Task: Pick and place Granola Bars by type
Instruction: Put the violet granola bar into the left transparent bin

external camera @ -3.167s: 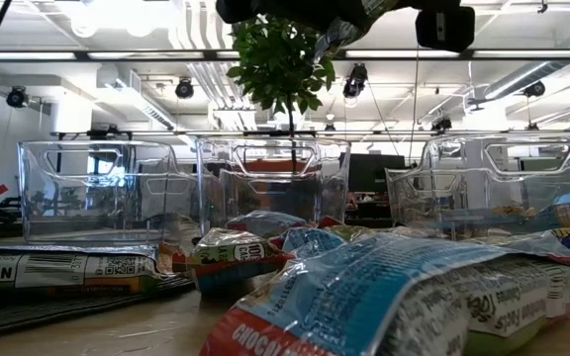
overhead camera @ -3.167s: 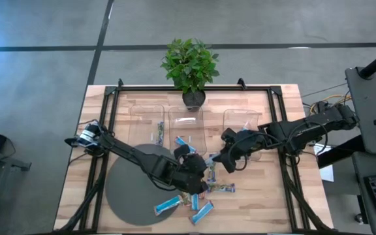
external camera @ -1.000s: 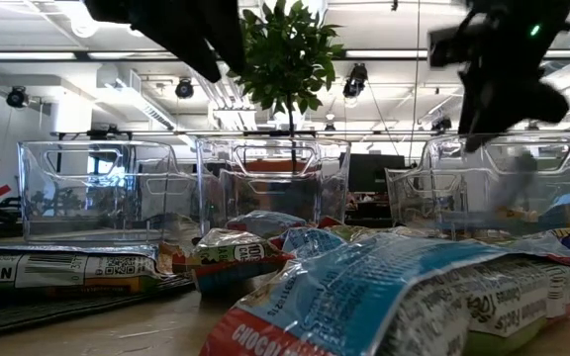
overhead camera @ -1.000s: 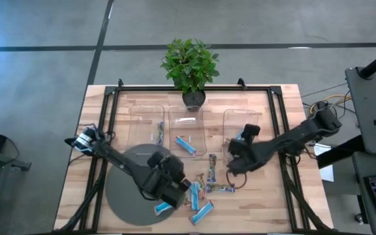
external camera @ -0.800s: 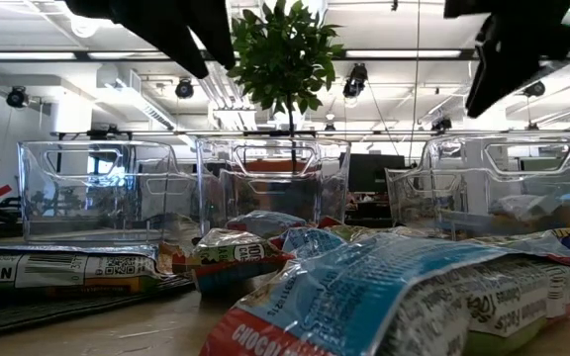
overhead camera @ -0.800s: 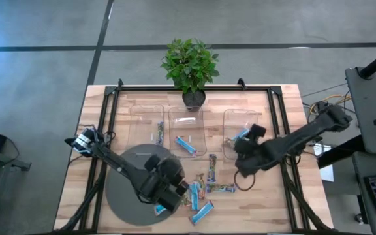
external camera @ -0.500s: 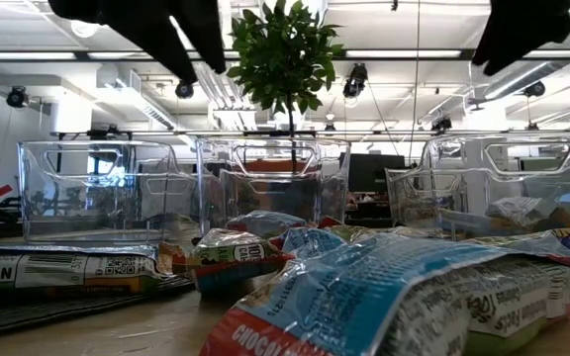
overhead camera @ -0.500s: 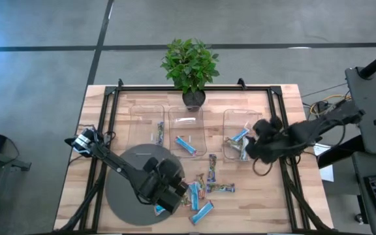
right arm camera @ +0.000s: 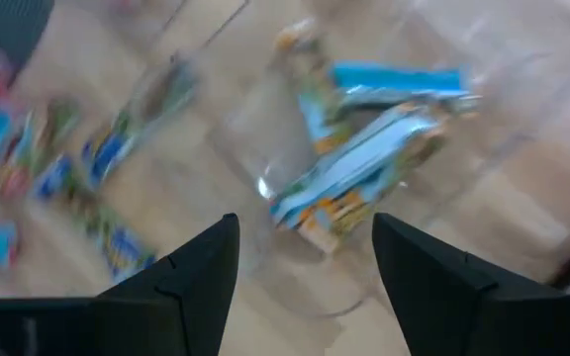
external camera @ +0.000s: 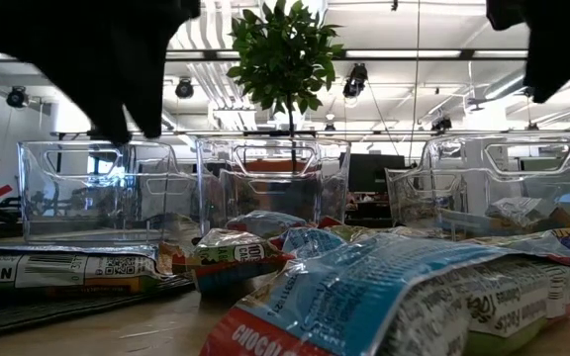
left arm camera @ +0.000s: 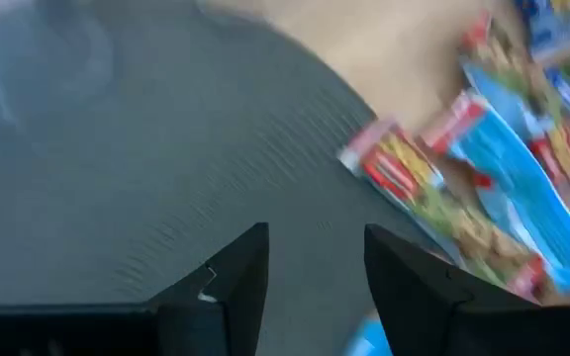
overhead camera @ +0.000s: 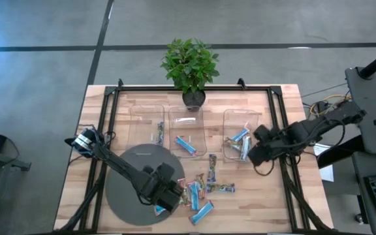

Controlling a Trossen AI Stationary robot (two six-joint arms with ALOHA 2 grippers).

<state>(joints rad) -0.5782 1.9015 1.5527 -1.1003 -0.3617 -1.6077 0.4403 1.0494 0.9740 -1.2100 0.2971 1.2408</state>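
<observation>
Partly sorted: several Granola Bars point(overhead camera: 204, 186) remain lower-centre on the tabletop point(overhead camera: 266, 196); both grippers' jaws released, empty.

Grey floor point(overhead camera: 38, 59), bright ceiling lights point(external camera: 117, 15)

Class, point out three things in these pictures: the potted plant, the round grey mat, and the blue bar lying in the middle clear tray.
potted plant point(overhead camera: 189, 62), high view, on its leaves.
round grey mat point(overhead camera: 126, 179), high view, on its bare left part.
blue bar point(overhead camera: 185, 145), high view, on the wrapper's middle.
</observation>
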